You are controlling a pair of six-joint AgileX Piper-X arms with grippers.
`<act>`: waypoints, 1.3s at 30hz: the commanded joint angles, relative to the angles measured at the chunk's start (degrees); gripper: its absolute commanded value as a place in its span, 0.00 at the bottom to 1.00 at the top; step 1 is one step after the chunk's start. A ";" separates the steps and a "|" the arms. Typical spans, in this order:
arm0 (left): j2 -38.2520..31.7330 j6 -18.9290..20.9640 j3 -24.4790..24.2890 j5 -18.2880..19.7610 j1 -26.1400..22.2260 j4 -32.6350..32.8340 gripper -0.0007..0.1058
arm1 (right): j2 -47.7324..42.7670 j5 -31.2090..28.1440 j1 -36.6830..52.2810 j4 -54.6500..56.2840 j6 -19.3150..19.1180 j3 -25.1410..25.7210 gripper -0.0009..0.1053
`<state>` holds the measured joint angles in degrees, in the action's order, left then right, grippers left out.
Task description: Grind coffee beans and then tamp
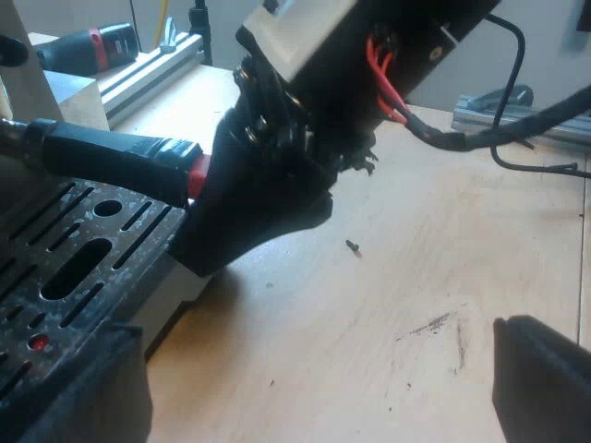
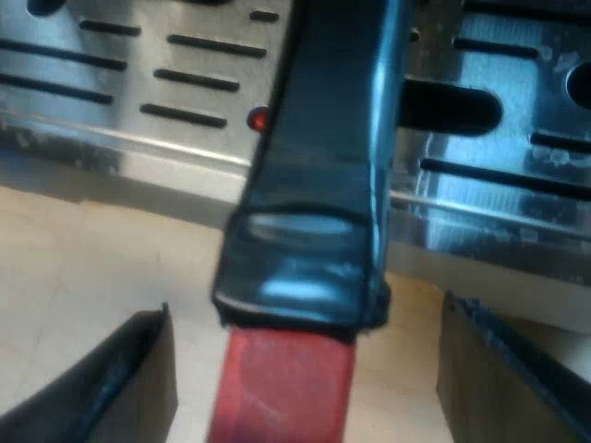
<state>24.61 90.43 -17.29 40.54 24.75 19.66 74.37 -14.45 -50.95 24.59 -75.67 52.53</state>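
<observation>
Ok so the holder [image 1: 111, 152] is at the espresso machine's front, sticking out just above the slotted drip tray [image 1: 92, 235], and its red end [image 1: 196, 175] is where everything's happening. The right gripper [image 2: 307, 309] sits around that tip. From its own camera the dark handle [image 2: 323, 166] runs 12 to 6 o'clock, with one jaw off at its 9 and the other at its 3. There's a gap on both sides, so the jaws are spread and not pinching anything yet. My guess is it's lined up there because the very end gives the most leverage for swinging or pulling the holder. The basket end is hidden, so I can't tell if it's locked in or just resting. The left gripper [image 1: 312, 328] hangs over bare table [image 1: 416, 277], well apart from the handle, jaws released wide with nothing between them. It's probably parked out of the way until it's needed. The surface is pale plywood, a bit scuffed, with a grey smudge [image 1: 434, 325] and a tiny dark speck [image 1: 352, 245] near the right arm. The tray looks dusty and has a little red dot [image 2: 259, 118] in it. Beyond the machine there's an aluminium rail [image 1: 148, 69], a red-and-black power tool [image 1: 92, 46] and a plain pale wall.
</observation>
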 commanded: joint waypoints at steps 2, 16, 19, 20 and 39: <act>-0.25 0.73 -0.51 0.30 0.21 -0.32 0.74 | -0.16 0.53 0.11 -0.11 -0.64 -0.05 0.59; -0.25 0.73 -0.51 0.30 0.21 -0.32 0.74 | -0.16 0.65 0.11 -0.03 -0.64 -0.05 0.01; -0.25 0.73 -0.17 0.30 0.21 -0.32 0.74 | -0.36 0.65 -0.07 -0.03 -0.64 -0.05 0.01; -0.25 0.73 -0.13 0.30 0.21 -0.32 0.74 | -0.36 0.65 -0.07 -0.03 -0.64 -0.05 0.01; -0.25 0.96 0.14 0.30 0.21 0.18 0.74 | -6.79 -8.87 -9.45 10.77 2.35 -0.05 0.01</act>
<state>24.61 90.57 -17.17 40.54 24.75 20.06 68.39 -22.53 -60.22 36.48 -71.99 51.99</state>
